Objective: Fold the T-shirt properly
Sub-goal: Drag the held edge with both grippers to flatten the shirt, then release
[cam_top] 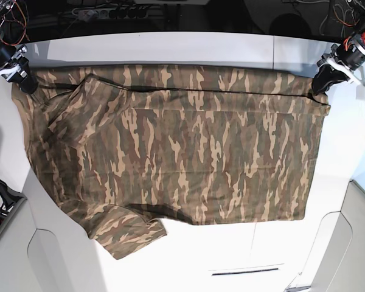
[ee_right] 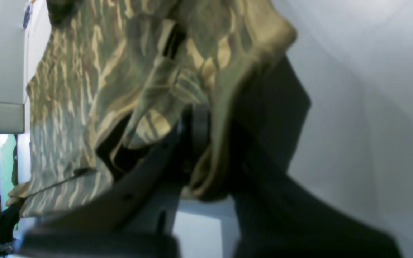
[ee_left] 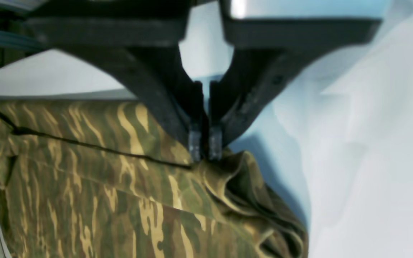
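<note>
Cloth fills most of what we see: the T-shirt, in streaked brown, tan and olive camouflage, lies spread across the white table in the base view, its far edge stretched between our two arms. One short sleeve hangs out at the near left, rumpled and folded onto itself; a second layer of fabric lies slanted over the left part of the body.

Our left gripper sits at the far right corner of the shirt in the base view. From its wrist camera we see both black fingers drawn almost together, pinching a bunched fold of the shirt's edge, with the fabric gathered into wrinkles just below the tips.

Our right gripper is at the far left corner. Its wrist view is blurred, but we see cloth draped over and between the dark fingers, clamped there
</note>
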Available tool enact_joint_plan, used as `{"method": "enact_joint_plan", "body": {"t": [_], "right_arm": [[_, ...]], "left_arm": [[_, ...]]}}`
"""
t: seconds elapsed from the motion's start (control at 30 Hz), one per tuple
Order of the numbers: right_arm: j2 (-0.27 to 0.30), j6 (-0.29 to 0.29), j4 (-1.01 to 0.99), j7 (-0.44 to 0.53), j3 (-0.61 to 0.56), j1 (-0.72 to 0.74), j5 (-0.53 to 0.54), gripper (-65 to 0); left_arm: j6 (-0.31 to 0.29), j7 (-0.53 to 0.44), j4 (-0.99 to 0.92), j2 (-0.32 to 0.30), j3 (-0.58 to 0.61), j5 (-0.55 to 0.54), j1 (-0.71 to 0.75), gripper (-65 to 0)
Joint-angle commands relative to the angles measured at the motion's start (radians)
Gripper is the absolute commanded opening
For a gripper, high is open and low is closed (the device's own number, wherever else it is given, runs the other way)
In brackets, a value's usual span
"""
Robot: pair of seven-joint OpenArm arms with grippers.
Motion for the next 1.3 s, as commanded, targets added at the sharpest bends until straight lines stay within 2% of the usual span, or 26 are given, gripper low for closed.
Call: {"method": "enact_joint_plan", "body": {"t": [0.0,0.53,0.8,1.0,1.03,1.1,1.2,1.27], "right_arm": [[0.019,0.008,0.016,0.014,0.012,-0.008,0.026,-65.0],[0.019,0.008,0.016,-0.01,0.06,-0.056,0.045,-65.0],[0.019,0.008,0.016,-0.01,0.06,-0.086,0.06,-65.0],[0.019,0.008,0.016,-0.009,0.06,-0.083,0.059,-65.0],[0.019,0.008,0.016,-0.009,0.06,-0.083,0.059,-65.0],[0.019,0.008,0.016,-0.003,0.06,-0.081,0.054,-65.0],[0.019,0.008,0.016,0.002,0.06,-0.081,0.031,-44.5],[0.019,0.008,0.016,0.002,0.066,-0.081,0.029,-36.8]], "left_arm": [[-0.01,-0.005,0.018,-0.019,-0.01,-0.029,0.002,-65.0],[-0.01,0.0,0.081,-0.015,-0.012,-0.046,0.103,-65.0],[-0.01,0.01,0.091,0.03,-0.11,-0.047,0.128,-65.0],[-0.01,0.04,0.091,0.031,-0.11,-0.047,0.128,-65.0],[-0.01,0.036,0.091,0.031,-0.11,-0.047,0.128,-62.0],[-0.01,0.033,0.091,0.031,-0.11,-0.047,0.128,-51.5],[-0.01,0.033,0.091,0.031,-0.11,-0.047,0.128,-40.0],[-0.01,0.029,0.091,0.031,-0.113,-0.047,0.127,-39.3]]}}
